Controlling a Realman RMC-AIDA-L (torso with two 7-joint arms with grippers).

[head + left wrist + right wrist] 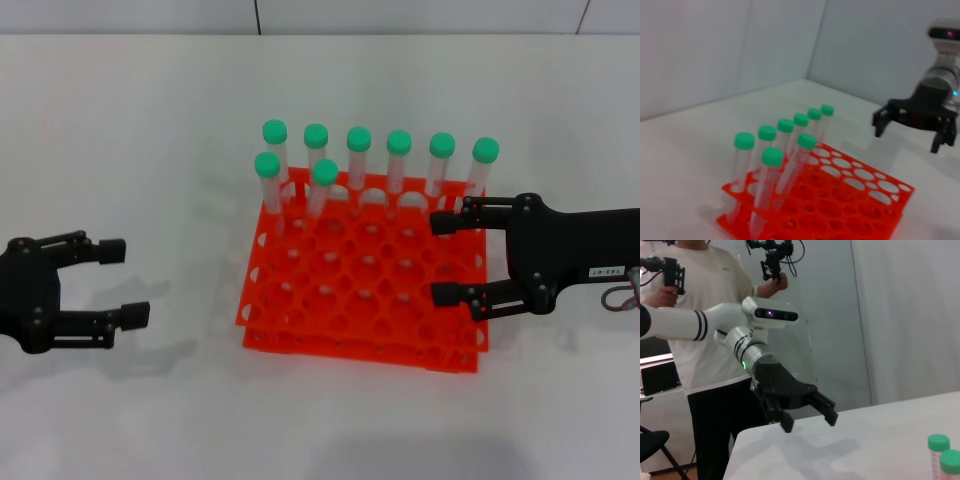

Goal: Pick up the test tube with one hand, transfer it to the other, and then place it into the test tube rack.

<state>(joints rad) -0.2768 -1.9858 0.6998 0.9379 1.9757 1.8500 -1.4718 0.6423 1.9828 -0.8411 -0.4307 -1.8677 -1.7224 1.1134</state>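
All eight tubes sit in the rack [365, 290], six along the back row, two in front at the left. Left gripper [118, 282] hangs open well off to the left, right gripper [452, 258] open over the rack's right edge. I'd grab below the cap, lift straight up

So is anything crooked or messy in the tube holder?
A little. The two front tubes lean in the orange rack, while the six behind stand straighter. Nothing is spilled. Both the left gripper and right gripper are open and empty.
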